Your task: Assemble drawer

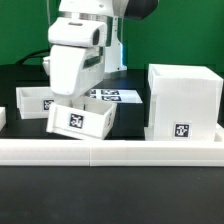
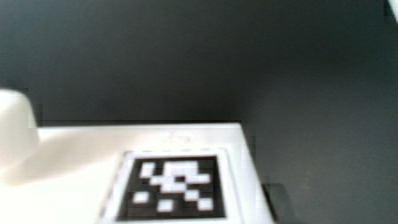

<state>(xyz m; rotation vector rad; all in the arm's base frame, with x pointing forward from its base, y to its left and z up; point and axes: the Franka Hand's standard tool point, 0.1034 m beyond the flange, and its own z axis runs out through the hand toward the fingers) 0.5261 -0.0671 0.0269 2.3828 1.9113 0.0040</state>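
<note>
The tool (image 1: 75,102) is lowered over a tilted tray (image 1: 85,122) near the middle of the exterior view. One end of the tray is raised off the tabletop (image 1: 130,125). The tilt suggests the tray is gripped by its rear wall for carrying to the box. The tool is clenched on the tray.

In the wrist view a tag (image 2: 175,186) on the tray's white wall is seen close up. Only one pale finger (image 2: 15,135) is visible, at the picture's edge.

The box (image 1: 185,105) stands at 3 o'clock from the tilted tray, apart from it, with its open side turned upward. No contents are seen in the part of its interior that shows.

A second tray (image 1: 30,100) is set at 10 o'clock, just beside the tilted one, and appears empty. The tilted tray's inside is partly covered by the tool.

The marker board (image 1: 118,96) lies at 1 o'clock. A low wall (image 1: 150,152) runs along 6 o'clock, probably to keep the parts within reach.
</note>
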